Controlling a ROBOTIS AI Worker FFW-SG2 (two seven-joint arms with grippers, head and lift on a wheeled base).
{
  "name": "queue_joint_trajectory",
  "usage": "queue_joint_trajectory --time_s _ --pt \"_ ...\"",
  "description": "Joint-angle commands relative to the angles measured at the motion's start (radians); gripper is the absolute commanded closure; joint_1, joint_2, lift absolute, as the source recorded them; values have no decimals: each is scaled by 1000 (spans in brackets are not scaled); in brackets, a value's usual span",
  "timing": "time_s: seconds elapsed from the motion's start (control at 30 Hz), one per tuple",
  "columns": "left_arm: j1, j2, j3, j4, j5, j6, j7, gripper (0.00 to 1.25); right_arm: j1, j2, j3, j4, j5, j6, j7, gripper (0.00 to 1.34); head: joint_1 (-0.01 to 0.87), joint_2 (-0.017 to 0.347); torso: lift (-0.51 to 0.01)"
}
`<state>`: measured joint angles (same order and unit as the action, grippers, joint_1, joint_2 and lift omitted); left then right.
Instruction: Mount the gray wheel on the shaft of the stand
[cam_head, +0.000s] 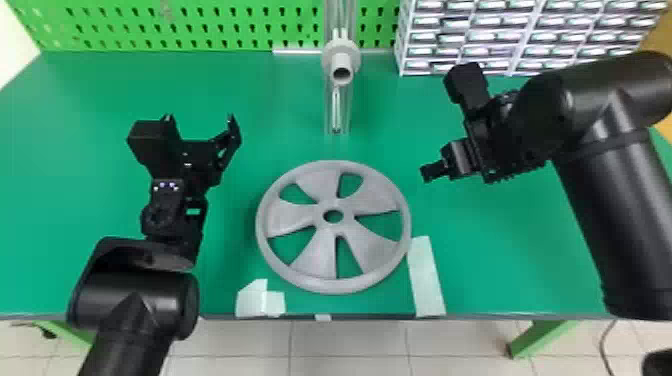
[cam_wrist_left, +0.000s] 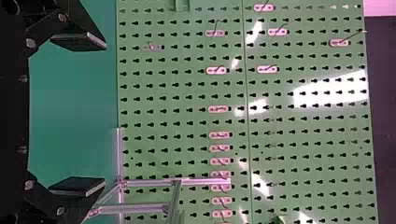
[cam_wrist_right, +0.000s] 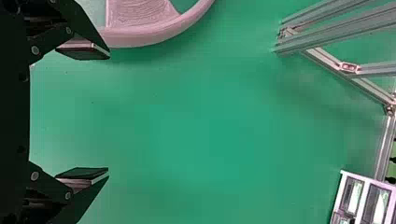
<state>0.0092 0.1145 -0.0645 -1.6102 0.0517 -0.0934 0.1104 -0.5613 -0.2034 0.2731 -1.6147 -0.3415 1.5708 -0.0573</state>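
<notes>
The gray wheel (cam_head: 334, 280) lies flat on the green table, centered between the two arms; part of its rim (cam_wrist_right: 154, 33) shows in the right wrist view. Behind it rises the stand (cam_head: 336, 112), its round shaft (cam_head: 342, 70) pointing toward the robot. To the wheel's left and a little behind is my left gripper (cam_head: 201, 122), open and holding nothing. My right gripper (cam_head: 434, 125) is right of the wheel, above the table, also apart from it. In the wrist views, the left gripper (cam_wrist_left: 103, 114) and the right gripper (cam_wrist_right: 108, 114) each have widely parted fingers.
A white drawer cabinet (cam_head: 462, 37) stands at the back right, and a green pegboard (cam_head: 175, 25) runs along the back. Pale tape pieces (cam_head: 426, 277) are stuck near the table's front edge (cam_head: 370, 317). Metal frame bars (cam_wrist_left: 144, 209) of the stand show in the left wrist view.
</notes>
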Motion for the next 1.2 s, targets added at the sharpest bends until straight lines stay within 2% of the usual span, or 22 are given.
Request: queue_joint_trajectory --time_s 0.0,0.13,0.7,1.17 --pt "0 -1 -1 0 -3 3 0 245 -14 -22 29 19 -30 1 -1 383 865 52 -101" --pt "0 -1 -1 0 -6 3 2 245 -26 -24 54 26 -40 1 -1 383 865 52 -101" --pt "-5 -1 -6 0 -13 6 2 245 -35 44 101 27 -33 1 1 383 865 52 -101" --pt "-5 1 -6 0 -15 6 2 245 -26 59 120 65 -40 1 1 383 865 52 -101"
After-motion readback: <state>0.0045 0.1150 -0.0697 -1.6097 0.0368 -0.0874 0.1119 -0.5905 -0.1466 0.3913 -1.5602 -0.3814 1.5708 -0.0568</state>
